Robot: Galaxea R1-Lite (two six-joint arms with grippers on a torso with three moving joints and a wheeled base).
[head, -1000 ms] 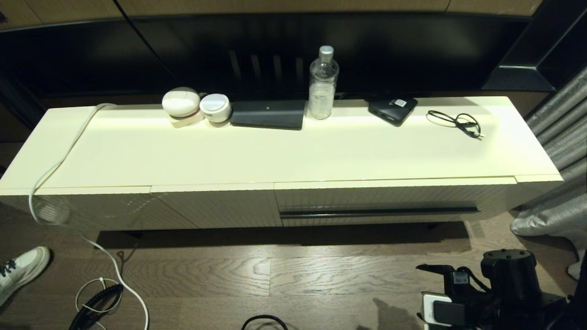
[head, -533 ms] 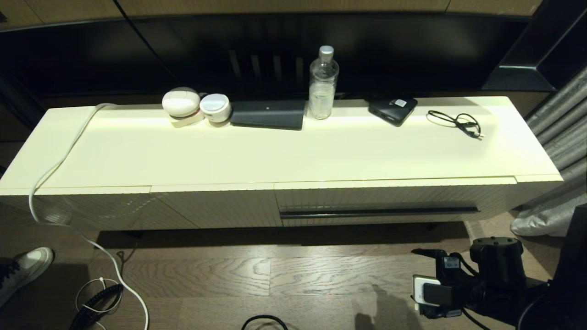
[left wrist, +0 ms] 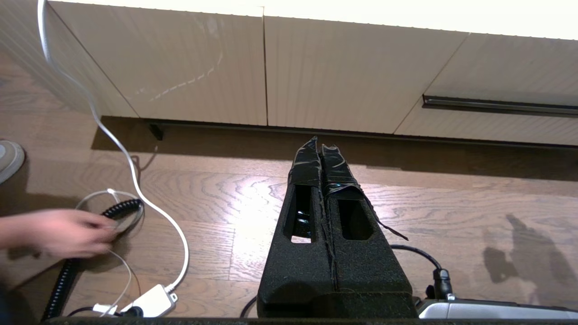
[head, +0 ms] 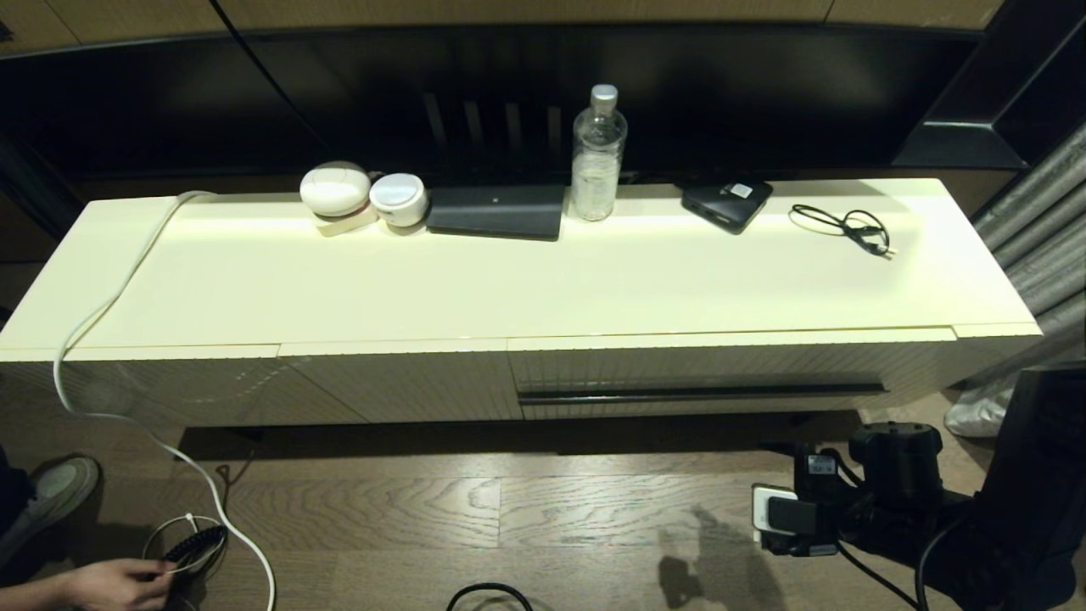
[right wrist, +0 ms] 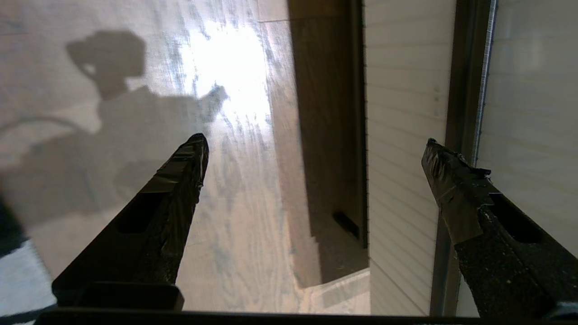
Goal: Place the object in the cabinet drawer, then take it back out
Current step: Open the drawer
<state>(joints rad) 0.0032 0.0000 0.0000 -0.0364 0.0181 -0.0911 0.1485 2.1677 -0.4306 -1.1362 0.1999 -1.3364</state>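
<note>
Right claw (right wrist: 314, 142) (fingers spread wide) near closed cabinet drawer (head: 704, 373).

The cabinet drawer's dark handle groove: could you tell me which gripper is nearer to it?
Right. The right gripper faces the handle groove; the left gripper is off toward the plain panels.

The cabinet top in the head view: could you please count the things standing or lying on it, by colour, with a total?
White: 3, a round case, a small round device, a thick cable trailing over the left edge.
Black: 3, a flat rectangular box, a small labelled box, a thin cable.
Clear: 1, a water bottle.
Total: 7
</note>
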